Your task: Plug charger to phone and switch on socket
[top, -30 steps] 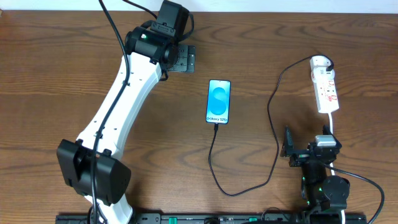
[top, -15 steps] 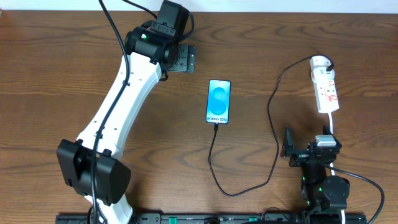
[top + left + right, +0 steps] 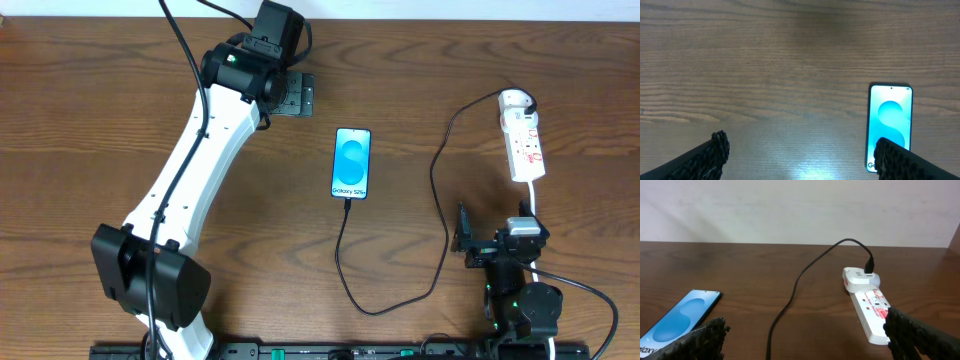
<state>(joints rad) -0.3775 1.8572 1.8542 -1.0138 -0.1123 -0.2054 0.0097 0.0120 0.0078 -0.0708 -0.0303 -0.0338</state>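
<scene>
Phone (image 3: 352, 163) lies flat and face up on the wooden table (image 3: 100, 120), with its screen lit in cyan and white and the words "Galaxy S25+" at the short edge nearer to the robot bases. The charger's thin black cable meets the phone at this same short edge. How deep the tip sits in the port I cannot tell. From the phone the cable runs toward the bases, bends in a loop to the right of the phone, and then goes away from the bases to the socket (image 3: 524, 140). The socket is a white power strip with red markings, lying well to the right of the phone and almost parallel to it. The white, rounded plug (image 3: 869, 265) of the charger sits in the far end of the strip. The position of the switches is too small to read.

The left gripper (image 3: 802, 155) hangs to the left of the phone and beyond its far edge, with its fingers (image 3: 715, 150) spread wide and nothing between them. The right gripper (image 3: 807, 335) is to the right of the phone, closer to the bases, just beside the near end of the socket. Its fingers (image 3: 905, 330) are also spread apart and empty.
</scene>
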